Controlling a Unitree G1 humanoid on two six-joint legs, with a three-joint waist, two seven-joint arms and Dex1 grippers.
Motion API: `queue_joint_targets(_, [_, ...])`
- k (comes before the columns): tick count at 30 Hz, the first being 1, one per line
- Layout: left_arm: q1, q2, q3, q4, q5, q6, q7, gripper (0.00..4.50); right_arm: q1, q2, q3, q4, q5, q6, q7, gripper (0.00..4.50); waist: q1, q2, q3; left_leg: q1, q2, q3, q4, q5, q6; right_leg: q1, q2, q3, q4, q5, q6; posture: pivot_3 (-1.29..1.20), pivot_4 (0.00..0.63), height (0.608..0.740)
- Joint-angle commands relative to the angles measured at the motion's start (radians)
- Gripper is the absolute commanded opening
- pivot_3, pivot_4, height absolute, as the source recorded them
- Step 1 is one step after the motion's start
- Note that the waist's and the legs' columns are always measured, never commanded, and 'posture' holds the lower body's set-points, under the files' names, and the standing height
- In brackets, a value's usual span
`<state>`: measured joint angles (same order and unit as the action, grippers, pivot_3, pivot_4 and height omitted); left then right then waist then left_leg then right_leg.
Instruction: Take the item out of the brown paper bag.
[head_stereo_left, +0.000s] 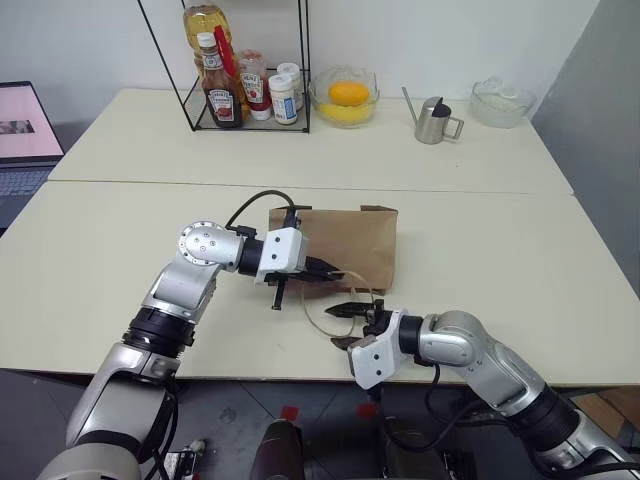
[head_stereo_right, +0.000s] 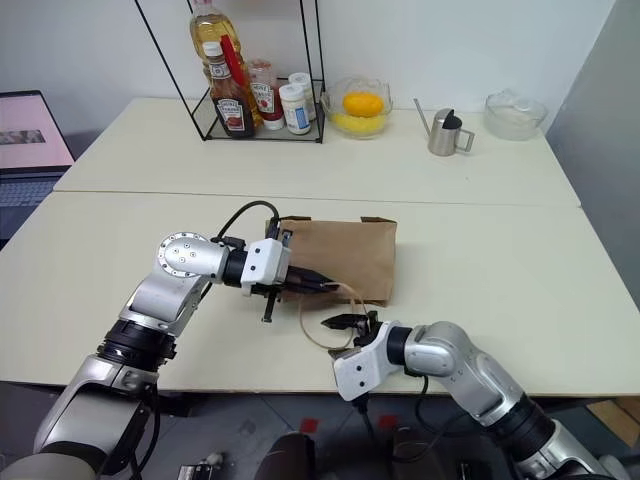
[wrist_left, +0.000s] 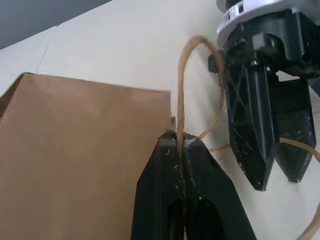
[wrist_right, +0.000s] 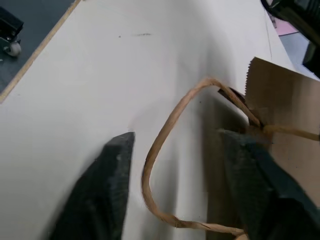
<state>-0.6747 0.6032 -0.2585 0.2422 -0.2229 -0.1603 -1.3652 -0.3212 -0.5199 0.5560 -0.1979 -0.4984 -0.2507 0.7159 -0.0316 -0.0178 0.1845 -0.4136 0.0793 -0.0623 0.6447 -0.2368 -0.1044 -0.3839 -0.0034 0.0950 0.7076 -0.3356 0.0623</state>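
Two cream halves make up the surface (head_stereo_left: 520, 260), on which the brown paper bag (head_stereo_left: 345, 245) is laid flat, its mouth toward the near edge. No item can be seen in the bag. One cord handle (wrist_left: 181, 100) is pinched in the closed left pincer (head_stereo_left: 335, 273) at the mouth. Another handle (wrist_right: 165, 140) is straddled by the parted fingers of the right pincer (head_stereo_left: 352, 325), untouched.

Setting looked like a lab or office mock-up of a kitchen: 2 plain cream tables (head_stereo_left: 480, 240) pushed together against a bare white wall. A wire rack (head_stereo_left: 240, 70) held ketchup and condiment bottles beside a glass fruit bowl (head_stereo_left: 343, 97), a small metal pitcher (head_stereo_left: 434, 121) and an open laptop (head_stereo_left: 25, 140).
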Motion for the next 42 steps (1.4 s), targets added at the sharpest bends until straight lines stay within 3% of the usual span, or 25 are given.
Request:
queue_joint_targets(1, [-0.027,0.008,0.045,-0.016,-0.008,0.001,0.012,0.0,0.006,0.015,-0.005,-0.006,-0.013,-0.005,-0.015,1.43,0.0,0.0,0.0,0.0,0.0,0.0,0.0,0.0,0.0,0.0,0.0,0.0,0.0,0.0,0.0,0.0,0.15,0.74])
queue_joint_targets(5, [-0.037,0.006,0.057,-0.013,-0.005,0.014,0.02,0.0,0.009,0.022,-0.005,0.007,-0.014,-0.008,-0.011,0.02,0.0,0.0,0.0,0.0,0.0,0.0,0.0,0.0,0.001,0.0,0.0,0.0,0.0,0.0,0.0,0.0,0.15,0.74])
queue_joint_targets(21, [-0.233,-0.033,0.135,0.118,-0.029,0.161,0.103,0.0,0.04,0.043,0.019,0.043,-0.007,0.031,0.031,0.02,-0.001,0.0,0.0,0.0,0.0,0.0,0.0,0.0,0.001,0.0,0.0,0.0,0.0,0.0,0.0,0.0,0.15,0.74])
queue_joint_targets(42, [-0.415,-0.057,0.145,0.289,0.001,0.141,0.108,0.0,0.045,0.025,0.042,0.032,-0.027,0.068,0.082,0.02,0.001,0.0,0.0,0.0,0.0,0.0,0.0,0.0,-0.001,0.0,0.0,-0.001,0.0,0.0,0.0,0.0,0.15,0.74])
